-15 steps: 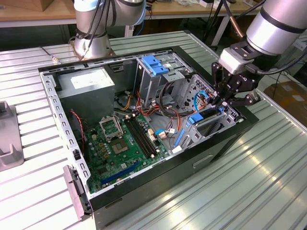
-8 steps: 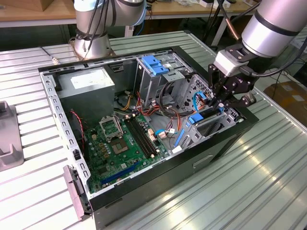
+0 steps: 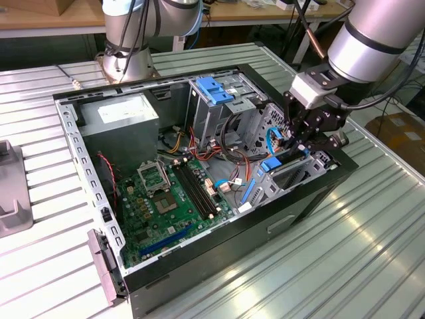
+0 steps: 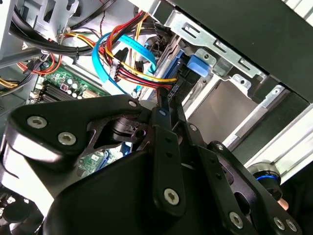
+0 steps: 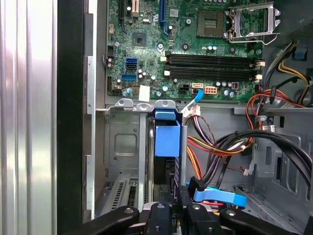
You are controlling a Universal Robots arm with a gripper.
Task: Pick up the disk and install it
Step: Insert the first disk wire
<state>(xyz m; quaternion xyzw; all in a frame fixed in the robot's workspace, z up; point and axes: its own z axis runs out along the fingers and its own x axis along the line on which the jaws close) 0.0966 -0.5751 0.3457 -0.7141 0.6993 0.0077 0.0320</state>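
Observation:
The disk (image 3: pixel 272 165) stands on edge in the drive bay at the front corner of the open computer case (image 3: pixel 299 206), on the exterior view's right. Its blue side rail (image 5: pixel 167 139) faces up, and most of its metal body is sunk into the bay. My gripper (image 3: pixel 300 143) reaches down from above, and its black fingers (image 5: pixel 159 218) pinch the disk's thin upper edge (image 4: pixel 171 90). In the second wrist view the disk's blue rail end (image 4: pixel 198 63) lies against the bay's metal frame (image 4: pixel 220 49).
Red, yellow and black cables (image 5: pixel 220 147) and a blue data cable (image 5: pixel 217 196) crowd the space beside the bay. The motherboard (image 3: pixel 169 199), a grey power-supply box (image 3: pixel 123 123) and a blue-topped drive cage (image 3: pixel 216 90) fill the case. Another arm's base (image 3: pixel 129 40) stands behind it.

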